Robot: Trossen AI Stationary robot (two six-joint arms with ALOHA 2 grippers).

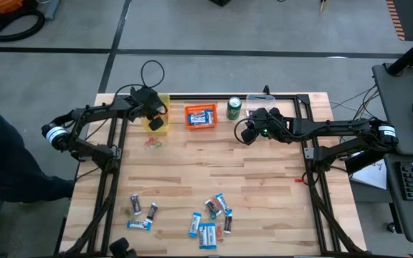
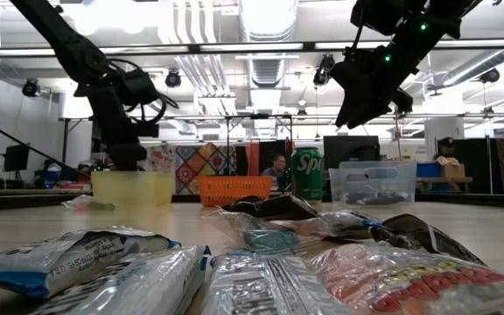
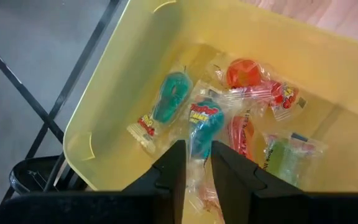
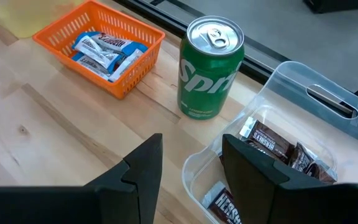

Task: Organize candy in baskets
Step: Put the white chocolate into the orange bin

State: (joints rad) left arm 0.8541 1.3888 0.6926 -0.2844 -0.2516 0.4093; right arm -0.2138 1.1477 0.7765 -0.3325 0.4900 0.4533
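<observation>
Yellow bin: the translucent yellow plastic basket [image 3: 123,93] sits right under your left hand [image 3: 196,163], and clear-wrapped sweets lie in it, a teal one [image 3: 169,96], a blue one [image 3: 205,124] and a red one [image 3: 244,73].
Left hand: it hangs above that basket with its two dark fingers [image 3: 173,171] a narrow slit apart and nothing between them; the blue sweet lies just ahead of the tips.
Right hand: your right hand [image 4: 191,165] hovers over the rim of the clear plastic bin [image 4: 303,81], its fingers partly open and empty.
Clear bin: dark brown wrapped mini bars [image 4: 272,140] lie inside, below and just ahead of the right hand.
Orange bin: the orange mesh plastic basket [image 4: 98,46] stands ahead of the right hand, off to one side, holding blue-and-white wrapped bars [image 4: 101,50].
Green can: a green soda can [image 4: 209,68] stands upright between the orange basket and the clear bin, just beside the clear one.
Loose candy: on the pale wooden desk [image 1: 214,172], a scatter of blue-and-white and dark wrapped pieces [image 1: 210,218] lies well apart from both hands, at the edge opposite the bins; a few tiny sweets [image 1: 153,142] lie near the yellow basket.
</observation>
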